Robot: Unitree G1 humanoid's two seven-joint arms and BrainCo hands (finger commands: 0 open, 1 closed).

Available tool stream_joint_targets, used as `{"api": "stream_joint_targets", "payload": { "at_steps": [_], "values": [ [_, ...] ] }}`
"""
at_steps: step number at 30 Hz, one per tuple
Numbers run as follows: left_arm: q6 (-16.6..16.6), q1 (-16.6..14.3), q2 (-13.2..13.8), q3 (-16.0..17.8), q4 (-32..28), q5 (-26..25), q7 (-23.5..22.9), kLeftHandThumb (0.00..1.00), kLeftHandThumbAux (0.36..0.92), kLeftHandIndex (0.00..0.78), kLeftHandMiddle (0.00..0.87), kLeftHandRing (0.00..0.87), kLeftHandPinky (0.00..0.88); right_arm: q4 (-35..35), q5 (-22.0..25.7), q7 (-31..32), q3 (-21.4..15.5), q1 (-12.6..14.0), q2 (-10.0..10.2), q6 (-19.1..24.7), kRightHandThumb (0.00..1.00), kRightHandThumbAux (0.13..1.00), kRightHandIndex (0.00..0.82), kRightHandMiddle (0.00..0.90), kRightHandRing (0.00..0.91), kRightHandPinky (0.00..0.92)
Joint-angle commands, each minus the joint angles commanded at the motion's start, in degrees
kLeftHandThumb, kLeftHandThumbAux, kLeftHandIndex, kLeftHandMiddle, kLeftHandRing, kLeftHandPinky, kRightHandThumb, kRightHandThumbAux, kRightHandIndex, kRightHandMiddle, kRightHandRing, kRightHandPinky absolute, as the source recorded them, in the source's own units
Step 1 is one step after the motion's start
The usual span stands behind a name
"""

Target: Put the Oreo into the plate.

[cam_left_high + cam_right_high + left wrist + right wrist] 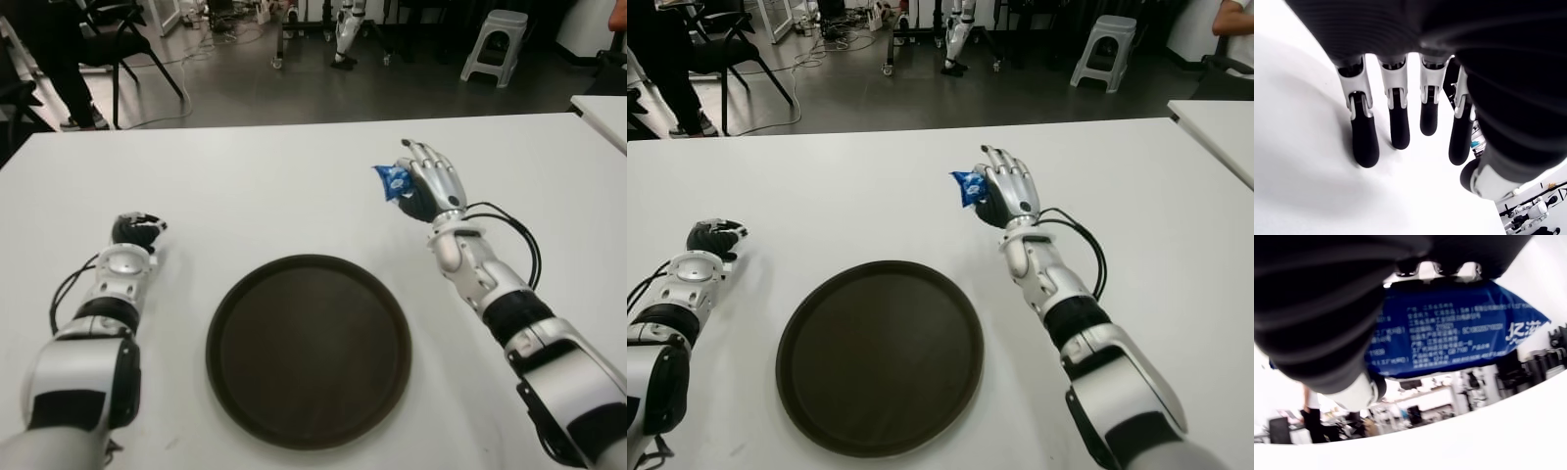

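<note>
Left eye view: the right robot hand had its fingers closed around the small blue foil Oreo packet, raised above the white table; the round dark brown plate sat nearer the robot and to that hand's left, well apart from it
Right eye view: the same grasp showed, the packet jutting from the hand's left side; the left robot hand showed far to the plate's left, out of the work
Left wrist view: the left hand's black-tipped fingers hung straight and relaxed, gripping nothing
Right wrist view: the blue packet filled the palm, pinned under the fingers, clear of the table
Step in hand: packet picked up, carry not yet made
Next move calls for: bringing the right hand back and leftward over the plate, lowering, then opening the fingers
</note>
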Motion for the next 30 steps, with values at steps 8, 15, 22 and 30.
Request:
{"api": "stream_joint_targets", "payload": {
  "at_steps": [8,15,22,30],
  "values": [
    [-0.2,0.1,-0.1,0.4,0.0,-0.3,0.0,0.688,0.716,0.403,0.193,0.214,0.233,-10.3,6.2,8.3,-2.1,4.7,0.5,-4.3,0.703,0.721,0.416,0.082,0.024,0.000],
    [-0.2,0.2,-0.1,0.9,0.1,-0.6,-0.2,0.685,0.718,0.401,0.192,0.217,0.245,-13.5,11.0,14.1,-3.3,6.5,1.2,-8.0,0.702,0.721,0.417,0.078,0.015,0.000],
    [-0.4,0.3,-0.1,1.0,0.1,-0.5,-0.2,0.682,0.718,0.400,0.195,0.216,0.246,-15.8,16.4,21.0,-3.7,8.3,1.9,-13.8,0.704,0.720,0.418,0.074,0.006,0.000],
    [-0.5,0.2,-0.2,1.4,0.1,-0.6,-0.5,0.680,0.719,0.399,0.187,0.210,0.236,-13.7,21.9,28.5,-3.9,8.1,2.6,-19.6,0.705,0.719,0.419,0.070,0.013,0.000]
  ]
}}
